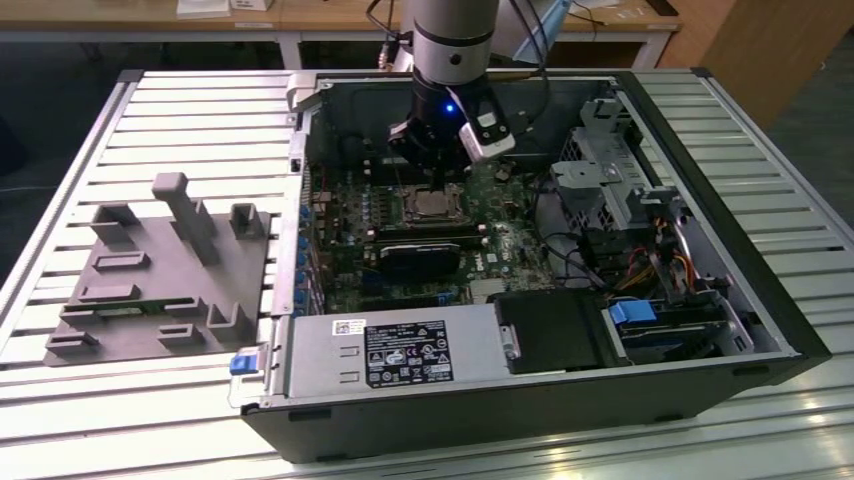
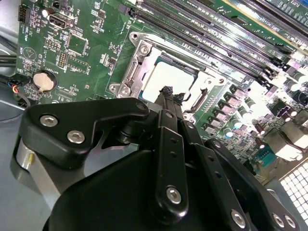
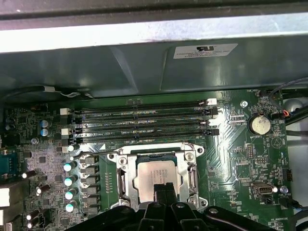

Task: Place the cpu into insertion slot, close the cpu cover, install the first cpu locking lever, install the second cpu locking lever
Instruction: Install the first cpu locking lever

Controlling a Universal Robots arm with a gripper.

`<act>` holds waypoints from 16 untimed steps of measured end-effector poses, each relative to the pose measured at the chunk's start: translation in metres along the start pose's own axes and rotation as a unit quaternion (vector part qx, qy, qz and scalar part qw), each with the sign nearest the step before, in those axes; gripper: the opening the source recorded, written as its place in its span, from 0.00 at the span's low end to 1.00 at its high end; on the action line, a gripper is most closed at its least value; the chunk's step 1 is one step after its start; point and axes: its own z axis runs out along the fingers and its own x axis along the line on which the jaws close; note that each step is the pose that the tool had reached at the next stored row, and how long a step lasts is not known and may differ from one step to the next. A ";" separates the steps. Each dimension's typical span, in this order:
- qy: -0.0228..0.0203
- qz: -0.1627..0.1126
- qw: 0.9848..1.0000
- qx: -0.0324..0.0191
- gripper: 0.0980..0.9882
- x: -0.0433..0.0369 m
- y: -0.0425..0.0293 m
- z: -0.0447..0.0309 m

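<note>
The cpu (image 3: 153,175) is a pale silver square lying flat in the insertion slot (image 3: 126,159) on the green motherboard. It also shows as the cpu (image 2: 166,77) and the cpu (image 1: 430,205). The cpu cover (image 3: 192,179), a silver frame, lies down around the chip, and its window shows the chip's top. My gripper (image 3: 163,188) hangs just above the chip's edge with its black fingers pressed together and nothing between them. In the exterior view the gripper (image 1: 430,172) stands straight over the socket inside the open computer case.
Long black memory slots (image 3: 144,120) run beside the socket. A black cooler block (image 1: 420,255), a power supply (image 1: 400,350) and a drive cage (image 1: 614,170) crowd the case. A grey fixture block (image 1: 160,270) sits on the slatted table at the exterior view's left.
</note>
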 end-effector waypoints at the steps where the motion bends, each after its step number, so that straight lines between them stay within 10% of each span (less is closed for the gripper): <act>1: 0.000 0.000 1.000 0.000 0.01 0.0000 0.0000 0.0000; 16: -0.001 0.000 1.000 0.000 0.01 0.0169 -0.0015 -0.0003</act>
